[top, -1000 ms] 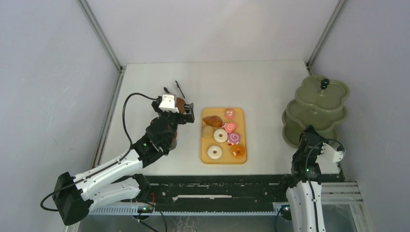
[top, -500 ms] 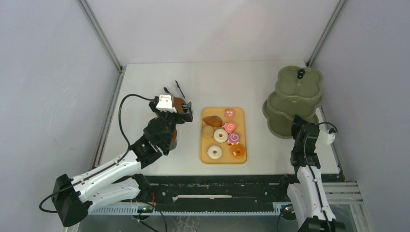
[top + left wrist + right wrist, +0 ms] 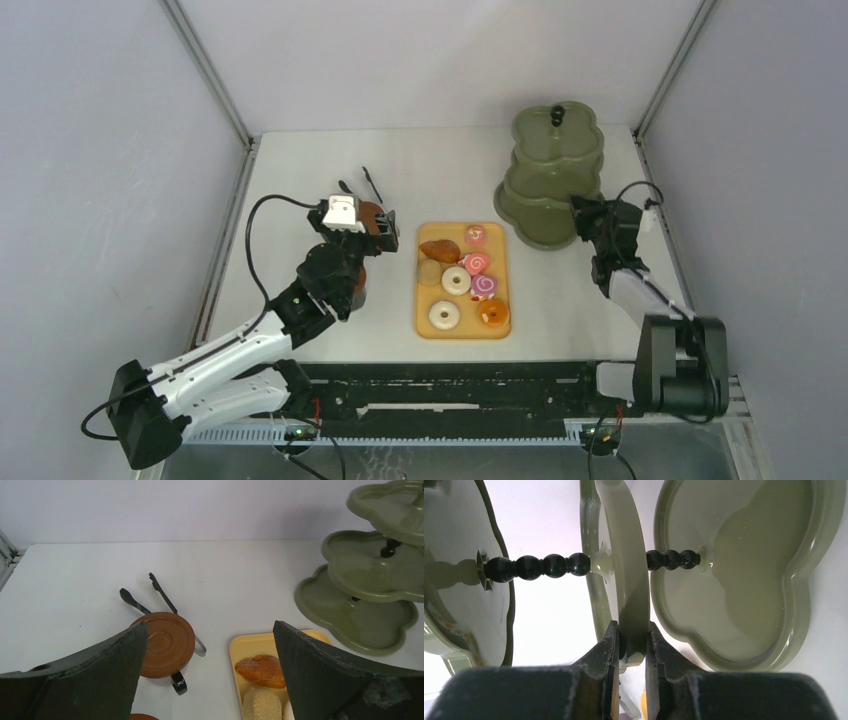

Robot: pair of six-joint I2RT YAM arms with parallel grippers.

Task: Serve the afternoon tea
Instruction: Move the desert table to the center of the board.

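Toward the upper right of the top view, the right arm reaches up-frame from its base at the lower right edge. Its forearm angles left, which brings the right gripper (image 3: 582, 214) against the lower right side of the olive-green three-tier stand (image 3: 552, 180). The right wrist view shows the jaws clamped on the scalloped rim of the middle tier (image 3: 626, 585), one finger (image 3: 605, 652) on each face of it.

The stand is upright, with its long axis vertical and the black knob (image 3: 557, 112) at the top. In the right wrist view the black beaded spindle (image 3: 539, 566) runs left to right across the frame, because that camera is turned on its side. All three tiers are bare. Whether the base is touching the table cannot be told.

The left arm stretches on a diagonal from the lower left corner to the middle left of the top view. The left gripper (image 3: 384, 228) hangs there with its jaws wide apart and holding nothing. It is above a brown saucer (image 3: 165, 643) that lies over the black tongs (image 3: 161, 591).

Just right of it, in the centre of the frame, is the orange-yellow tray (image 3: 420, 305), its long side running up-frame. It carries donuts (image 3: 444, 315), pink swirl cakes (image 3: 477, 263) and brown buns (image 3: 439, 250). The tray is close to the stand.
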